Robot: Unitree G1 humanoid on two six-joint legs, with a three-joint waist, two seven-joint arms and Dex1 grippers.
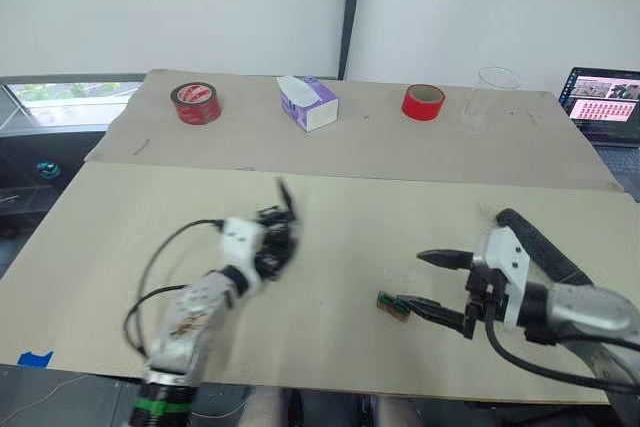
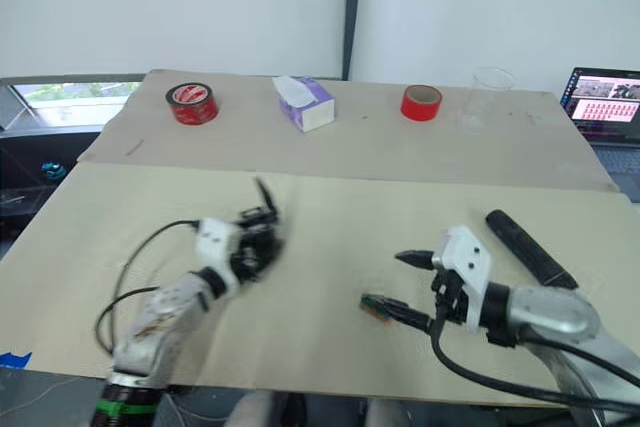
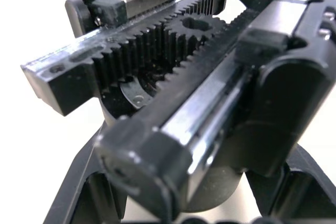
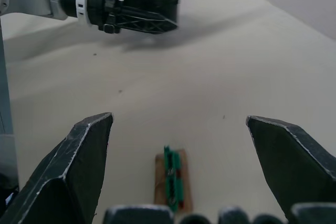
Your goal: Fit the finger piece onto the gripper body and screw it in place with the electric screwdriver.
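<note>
**Left gripper holds the gripper body aloft; right gripper spread wide over the small block**

Left eye view: your left gripper [image 1: 272, 237] is raised above the near cardboard sheet [image 1: 330, 217], clamped around the gripper body [image 1: 278, 225], whose one black pointed finger sticks up and away from you. Your right gripper [image 1: 432, 285] sits low at the right, fingers wide apart, the lower one just beside the small green-and-brown block [image 1: 392, 305] lying on the sheet. The electric screwdriver [image 1: 540, 242] lies on the sheet behind your right wrist, angled toward the far left. On the far sheet you have a dark red tape roll [image 1: 196, 103], a tissue box [image 1: 308, 102], a bright red tape roll [image 1: 423, 102] and a clear cup [image 1: 492, 92]; a laptop [image 1: 603, 97] is at the right edge.

Right eye view: same layout. The screwdriver shows whole here, well apart from the block.

Left wrist view: the gripper body fills the space between your fingers [image 3: 79, 182], toothed racks and a central gear facing the camera.

Right wrist view: both fingers [image 4: 79, 156] stand far apart with the block on the sheet between them, touching neither. Across the sheet the left gripper hangs with the body in its grasp.
</note>
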